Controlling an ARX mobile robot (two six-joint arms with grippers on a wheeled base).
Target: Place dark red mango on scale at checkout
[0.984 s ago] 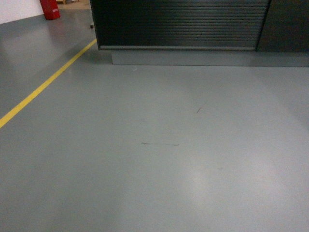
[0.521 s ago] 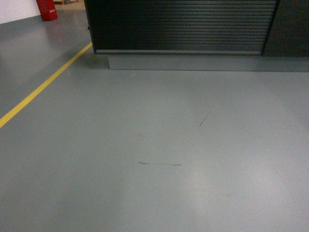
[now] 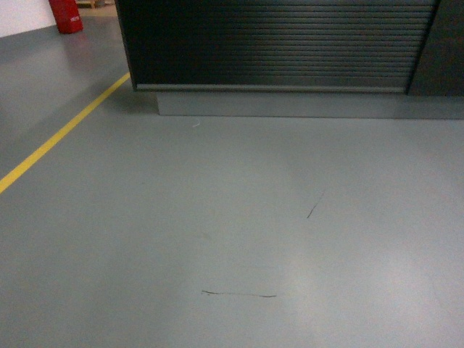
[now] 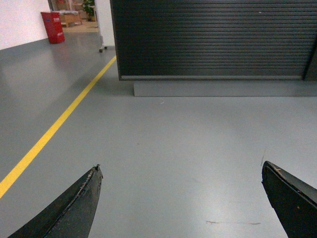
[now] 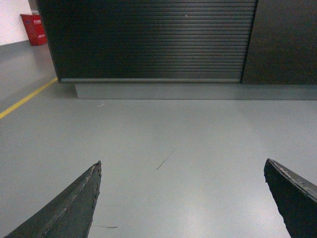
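The checkout [image 3: 275, 43] stands at the far side of a grey floor [image 3: 232, 217], a dark counter with a front of thin horizontal slats above a grey plinth [image 3: 304, 105]; only its front shows, so its top cannot be seen from any view. No mango and no scale appear in any of the three views. In the head view the counter fills the top edge, with a plain dark panel [image 3: 442, 51] joining it at the right. A yellow line [image 3: 65, 130] runs across the floor from the left edge up toward the counter's left corner, and a red bin [image 3: 65, 14] stands far off at the top left near a white wall. Two thin dark scuff marks lie on the floor, one short and slanted [image 3: 314, 206] right of the middle, one long and level [image 3: 239, 293] nearer the robot. The left gripper [image 4: 181, 198] hangs above the floor with its two dark fingers [image 4: 74, 208] spread wide and nothing between them, pointing toward the counter's left corner. The right gripper [image 5: 183, 198] is likewise spread wide and bare over the floor, its fingers [image 5: 69, 208] framing the slanted scuff, facing the slatted front where it meets the plain panel.
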